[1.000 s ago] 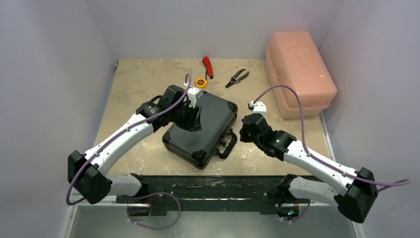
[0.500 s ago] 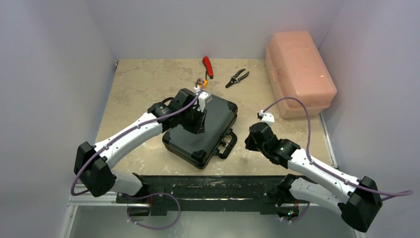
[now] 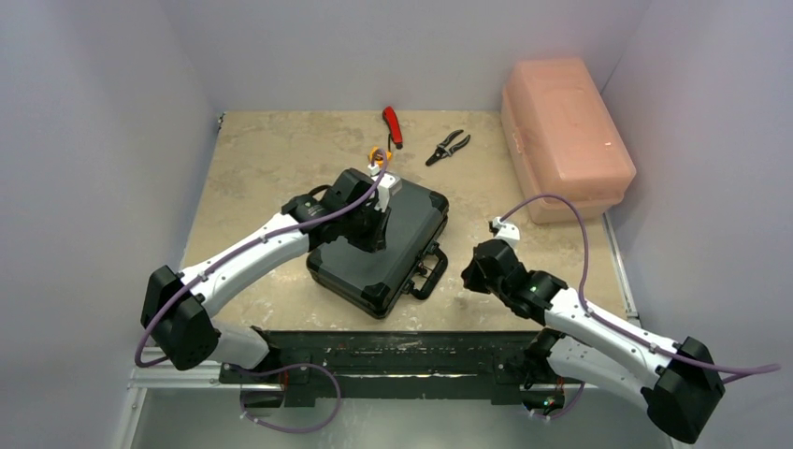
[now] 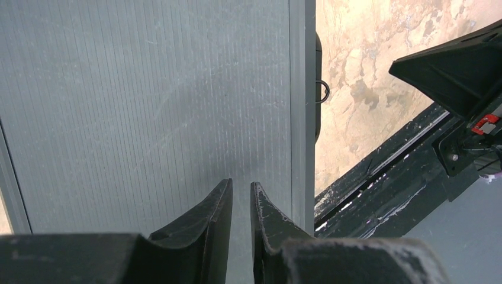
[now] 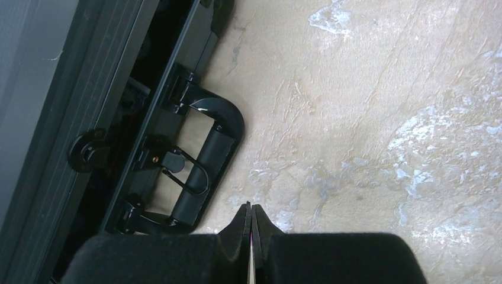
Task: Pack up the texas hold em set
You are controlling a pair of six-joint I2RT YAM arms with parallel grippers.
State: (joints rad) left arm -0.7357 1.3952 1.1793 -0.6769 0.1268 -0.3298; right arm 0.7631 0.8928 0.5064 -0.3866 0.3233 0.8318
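1. The left hand [image 4: 241,188] had gone from partly open a second earlier to nearly closed. Only a thin slit was left between its fingers, and it held nothing.
2. Over the same second the left arm slid further across the briefcase [image 3: 393,238]. The ribbed lid [image 4: 148,106] sat right under the left hand, with the case's front edge just to its right.
3. The right hand [image 5: 250,208] was fully closed, fingers pressed together and empty.
4. The right arm had pulled back toward the near edge of the counter [image 3: 271,159]. The carry handle [image 5: 210,154] lay to the right hand's left and slightly ahead, clear of the fingers, with bare counter under them.
5. The briefcase lay flat and not quite shut on the counter, between the two hands and closer to the left one.
6. No chips, cards or buttons showed in any view. I judged they were probably inside, but couldn't confirm it.
7. Beyond the left hand were the pliers [image 3: 449,147] and a red-handled tool [image 3: 392,126]. The pink box [image 3: 561,131] sat far ahead of the right hand. None of them had been touched.
8. Judgement: lid nearly down, left hand closing up as if to press on it, right hand retreating. Packing looked near done, but the latches weren't fastened.
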